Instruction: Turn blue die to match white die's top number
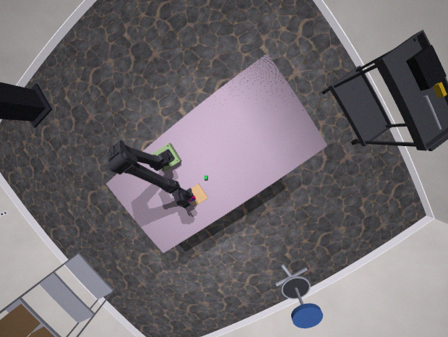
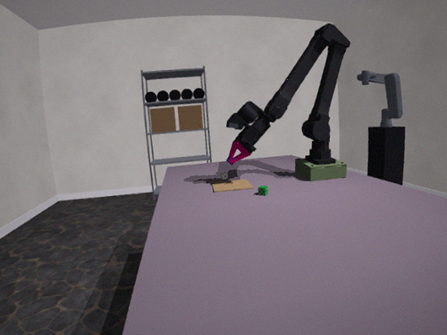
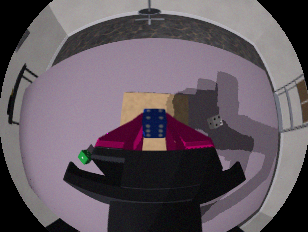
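Note:
My gripper (image 1: pixel 191 198) (image 2: pixel 230 161) (image 3: pixel 154 117) has magenta fingers and is shut on the blue die (image 3: pixel 154 121) (image 2: pixel 228 160). It holds the die tilted in the air, a little above the table. The tan mat (image 1: pixel 201 192) (image 2: pixel 233 186) (image 3: pixel 136 104) lies flat just beyond the fingers in the wrist view. The white die (image 2: pixel 224 175) (image 3: pixel 215 121) sits in the arm's shadow on the table, beside the mat's edge. Its top number is too small to read. The green die (image 1: pixel 206 177) (image 2: pixel 263 190) (image 3: pixel 84 156) lies on the table, apart from the mat.
The lilac table (image 1: pixel 253 119) (image 2: pixel 270 261) carries the arm's green base (image 1: pixel 173 155) (image 2: pixel 322 169). The table's near-left edge runs close to the mat. A shelf (image 2: pixel 178 124), a second robot on a black stand (image 2: pixel 386 152) and a blue stool (image 1: pixel 306 314) stand off the table.

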Available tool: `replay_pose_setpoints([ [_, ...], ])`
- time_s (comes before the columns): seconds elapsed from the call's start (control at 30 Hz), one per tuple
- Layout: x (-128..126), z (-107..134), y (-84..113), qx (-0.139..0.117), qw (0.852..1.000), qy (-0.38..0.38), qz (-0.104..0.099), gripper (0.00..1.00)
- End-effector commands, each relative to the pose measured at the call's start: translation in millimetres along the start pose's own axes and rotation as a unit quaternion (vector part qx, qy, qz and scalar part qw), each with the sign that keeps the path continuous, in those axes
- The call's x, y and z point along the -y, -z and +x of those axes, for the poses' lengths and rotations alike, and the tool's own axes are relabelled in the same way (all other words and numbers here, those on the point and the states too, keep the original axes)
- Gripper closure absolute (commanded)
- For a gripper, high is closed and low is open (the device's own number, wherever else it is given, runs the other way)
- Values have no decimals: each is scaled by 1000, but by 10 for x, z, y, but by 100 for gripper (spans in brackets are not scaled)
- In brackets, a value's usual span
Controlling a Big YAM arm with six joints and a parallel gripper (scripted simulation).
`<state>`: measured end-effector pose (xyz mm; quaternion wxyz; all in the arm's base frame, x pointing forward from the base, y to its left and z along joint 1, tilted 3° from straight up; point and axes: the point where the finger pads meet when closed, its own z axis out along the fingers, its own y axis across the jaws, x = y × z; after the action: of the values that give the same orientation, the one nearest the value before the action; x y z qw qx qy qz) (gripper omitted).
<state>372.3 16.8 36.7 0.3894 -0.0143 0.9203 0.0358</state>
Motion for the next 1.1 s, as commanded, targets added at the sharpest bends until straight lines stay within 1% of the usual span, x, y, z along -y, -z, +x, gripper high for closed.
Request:
replay_pose_setpoints([
  [0.0, -45, -225, -23, 95, 996, -4, -3, 80],
  [0.07, -46, -225, -22, 119, 993, -4, -3, 80],
  [0.13, -46, -225, -12, 136, 991, -4, -3, 80],
  [0.17, -47, -225, -7, 142, 990, -4, -3, 80],
  [0.23, -47, -225, -7, 142, 990, -4, -3, 80],
  [0.27, -51, -398, -21, 161, 987, -3, -4, 80],
  [0.3, -49, -313, -10, 157, 988, -4, -4, 80],
  [0.37, -49, -253, 0, 154, 988, -4, -4, 80],
  [0.4, -51, -281, 2, 157, 988, -4, -4, 80],
  [0.43, -54, -351, 33, 166, 986, -3, -4, 80],
  [0.47, -55, -359, 36, 167, 986, -2, -4, 80],
  [0.53, -50, -271, -10, 156, 988, -3, -4, 80],
  [0.6, -50, -227, -19, 153, 988, -3, -4, 80],
  [0.73, -50, -200, -79, 156, 988, -3, -4, 80],
  [0.8, -50, -200, -79, 156, 988, -3, -4, 80],
  [1.07, -49, 24, -269, 153, 988, -4, -4, 80],
])
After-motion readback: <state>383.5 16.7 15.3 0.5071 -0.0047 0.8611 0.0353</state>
